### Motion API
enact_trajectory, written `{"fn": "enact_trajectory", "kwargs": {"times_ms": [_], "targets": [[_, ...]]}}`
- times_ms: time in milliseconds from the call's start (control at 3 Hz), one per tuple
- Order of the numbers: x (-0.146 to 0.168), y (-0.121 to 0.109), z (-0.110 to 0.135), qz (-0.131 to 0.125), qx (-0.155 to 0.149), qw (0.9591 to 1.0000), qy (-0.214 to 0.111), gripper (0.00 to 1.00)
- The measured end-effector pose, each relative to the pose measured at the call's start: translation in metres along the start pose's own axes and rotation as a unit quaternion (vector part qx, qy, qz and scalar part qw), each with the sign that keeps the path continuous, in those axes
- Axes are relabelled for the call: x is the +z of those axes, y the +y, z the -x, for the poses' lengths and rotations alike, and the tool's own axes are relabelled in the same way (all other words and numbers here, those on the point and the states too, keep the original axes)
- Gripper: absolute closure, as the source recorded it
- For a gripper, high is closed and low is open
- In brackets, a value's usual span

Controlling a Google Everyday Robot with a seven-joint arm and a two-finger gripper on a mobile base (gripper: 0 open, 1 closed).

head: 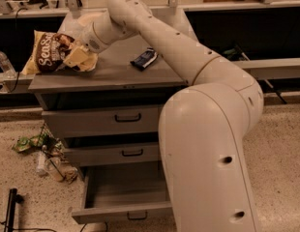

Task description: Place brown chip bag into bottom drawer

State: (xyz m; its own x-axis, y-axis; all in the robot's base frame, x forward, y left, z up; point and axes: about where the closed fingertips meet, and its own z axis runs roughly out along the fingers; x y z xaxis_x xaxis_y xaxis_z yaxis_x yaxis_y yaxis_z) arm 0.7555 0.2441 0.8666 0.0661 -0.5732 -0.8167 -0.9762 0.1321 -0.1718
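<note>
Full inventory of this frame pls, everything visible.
brown chip bag: one, tan with brown panel, cabinet top's left end
packet: one, dark blue and white, flat mid cabinet top
cabinet: one, grey, three drawers
bottom drawer: one, grey, pulled open
litter: several pieces, green and clear, floor left of cabinet
bottle: one, clear, far left
arm: one, white, reaching from right foreground across cabinet
gripper: one, tan, at bag's right side

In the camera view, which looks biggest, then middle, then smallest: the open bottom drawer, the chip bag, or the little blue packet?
1. The bottom drawer, clearly biggest.
2. The brown chip bag, on the cabinet top with the hand at its right edge.
3. The blue packet, smallest.
</note>
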Motion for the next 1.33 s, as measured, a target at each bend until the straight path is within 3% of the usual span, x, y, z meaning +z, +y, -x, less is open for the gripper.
{"fn": "enact_trajectory", "kwargs": {"times_ms": [333,667,1000,1333], "targets": [[-0.02,0.015,-0.008,0.026,0.02,0.9994,-0.006,0.98],[-0.034,0.041,-0.014,0.055,0.041,0.9975,-0.018,1.0],[-0.078,0.095,-0.021,0.1,0.066,0.9927,-0.013,1.0],[-0.102,0.128,-0.021,0.118,0.081,0.9897,-0.005,1.0]]}}
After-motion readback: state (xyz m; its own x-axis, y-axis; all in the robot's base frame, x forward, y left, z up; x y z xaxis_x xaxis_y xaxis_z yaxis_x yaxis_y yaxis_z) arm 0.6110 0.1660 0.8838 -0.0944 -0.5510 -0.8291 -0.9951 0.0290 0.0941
